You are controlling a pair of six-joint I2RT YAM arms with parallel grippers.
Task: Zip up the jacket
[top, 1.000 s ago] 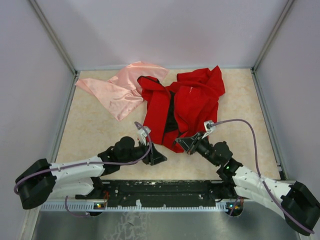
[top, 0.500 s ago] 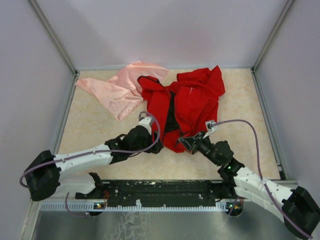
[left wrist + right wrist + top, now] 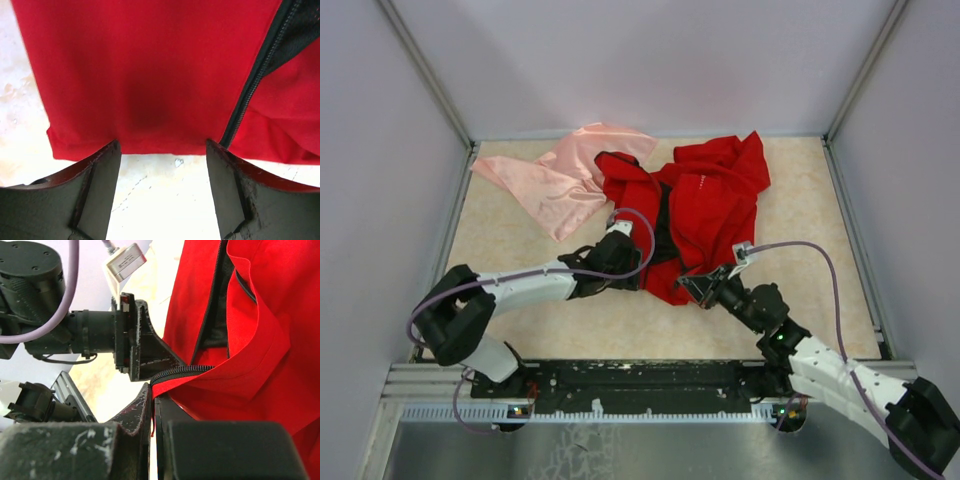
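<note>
While the jacket (image 3: pixel 705 200) lies rumpled on the table (image 3: pixel 800 250), touching the pink cloth (image 3: pixel 560 180) | left gripper (image 3: pixel 162 150) spread wide at its bottom hem, holding nothing | right gripper (image 3: pixel 152 395) clamped tight, looks like on the zipper-edge corner

The left end effector (image 3: pixel 623 262) has been carried a little way up the frame, its jaws spread wider, and brought to the lower hem of the jacket (image 3: pixel 710 195) beside the zipper.
</note>
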